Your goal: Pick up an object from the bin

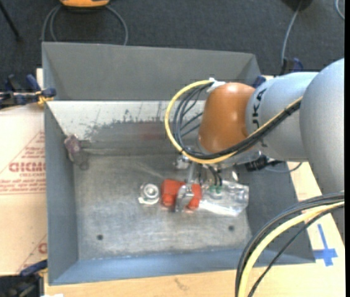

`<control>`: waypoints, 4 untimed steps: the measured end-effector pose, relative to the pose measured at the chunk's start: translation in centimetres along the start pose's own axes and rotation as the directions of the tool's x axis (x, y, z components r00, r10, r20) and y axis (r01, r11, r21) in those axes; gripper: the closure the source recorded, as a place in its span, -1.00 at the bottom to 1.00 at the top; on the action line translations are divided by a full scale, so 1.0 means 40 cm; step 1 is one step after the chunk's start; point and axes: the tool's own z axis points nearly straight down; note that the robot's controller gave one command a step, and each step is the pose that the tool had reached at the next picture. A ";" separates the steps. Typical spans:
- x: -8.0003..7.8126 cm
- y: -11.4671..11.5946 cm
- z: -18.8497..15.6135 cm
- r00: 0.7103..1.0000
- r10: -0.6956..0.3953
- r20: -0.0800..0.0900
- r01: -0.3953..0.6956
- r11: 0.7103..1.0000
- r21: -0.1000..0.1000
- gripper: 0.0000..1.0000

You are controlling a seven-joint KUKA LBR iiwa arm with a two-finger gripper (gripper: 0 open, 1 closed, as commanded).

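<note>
My gripper (189,189) hangs low over the middle of the bin floor, under the arm's wrist. It is down on a small red blocky thing (170,194), whose red shows on both sides of the gripper's tip. Just left of the red thing lies a small round silvery piece (149,193), apart from the gripper. A clear plastic piece (230,200) with a green spot lies right of the gripper, partly hidden by it.
The three things lie close together in a row near the bin's centre. The arm reaches in from the right over the bin's right wall. Bare floor lies to the left and front of the row.
</note>
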 end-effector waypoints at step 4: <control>-0.023 -0.002 -0.218 1.000 0.005 0.002 -0.005 1.000 0.001 1.00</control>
